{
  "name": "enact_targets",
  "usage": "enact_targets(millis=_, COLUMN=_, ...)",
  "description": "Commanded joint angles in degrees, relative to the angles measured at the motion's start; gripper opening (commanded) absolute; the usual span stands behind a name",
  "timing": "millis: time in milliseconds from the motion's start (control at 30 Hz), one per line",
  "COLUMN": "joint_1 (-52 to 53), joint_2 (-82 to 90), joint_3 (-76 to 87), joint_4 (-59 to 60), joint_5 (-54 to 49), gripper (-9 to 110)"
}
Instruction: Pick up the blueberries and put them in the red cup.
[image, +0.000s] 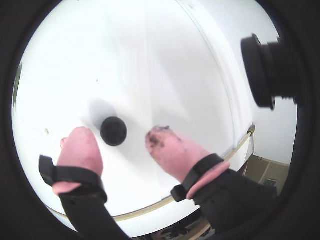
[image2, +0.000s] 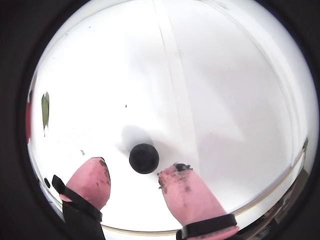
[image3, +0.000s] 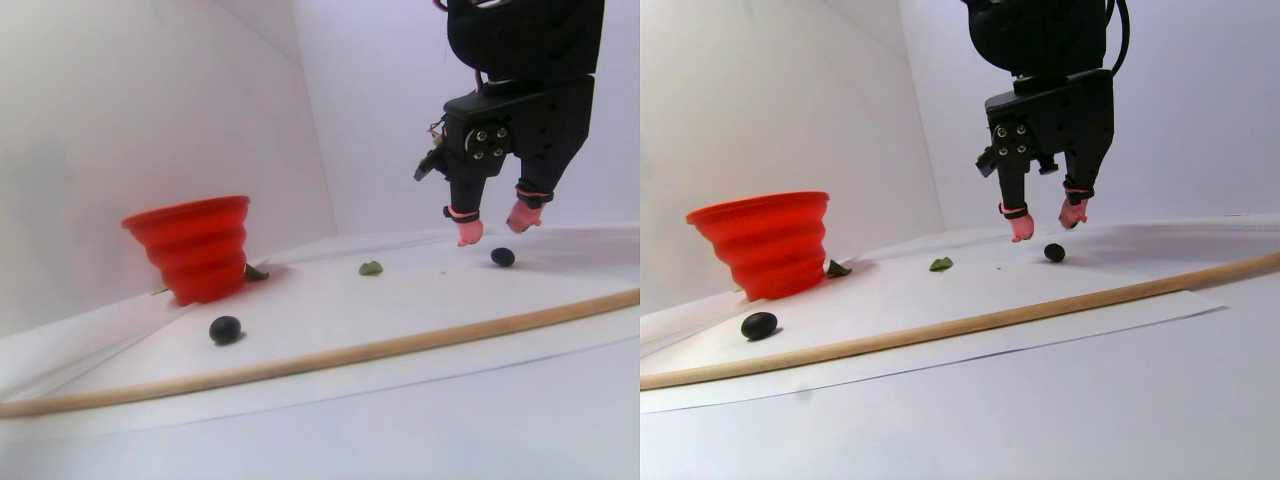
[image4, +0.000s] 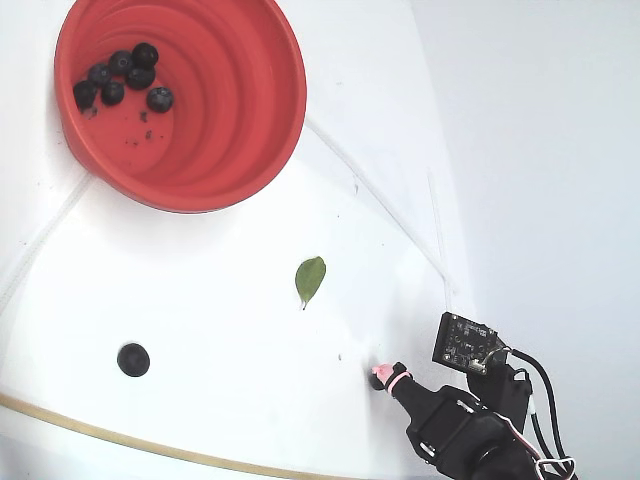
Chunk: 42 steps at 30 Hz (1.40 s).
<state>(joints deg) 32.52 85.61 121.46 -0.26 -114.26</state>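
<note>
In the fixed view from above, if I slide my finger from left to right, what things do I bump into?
Blueberries in the cup → loose blueberry → red cup → green leaf → gripper → arm.

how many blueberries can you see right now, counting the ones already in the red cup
9: seven clustered on the bottom of the red cup, one loose blueberry near the wooden strip, and one blueberry between the gripper's open jaws. More may be hidden.
</note>
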Motion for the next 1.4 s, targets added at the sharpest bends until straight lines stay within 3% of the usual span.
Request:
enact_targets(millis=0, joint_1=0.4, joint_2=0.1, joint_3=-4.5, joint_4=-1.5, joint_5=0.7, gripper=20)
enact_targets(millis=1367, joint_1=0.4, joint_2=-6.9, joint_3=-5.5, joint_4=-5.0, joint_5=0.5, gripper=16)
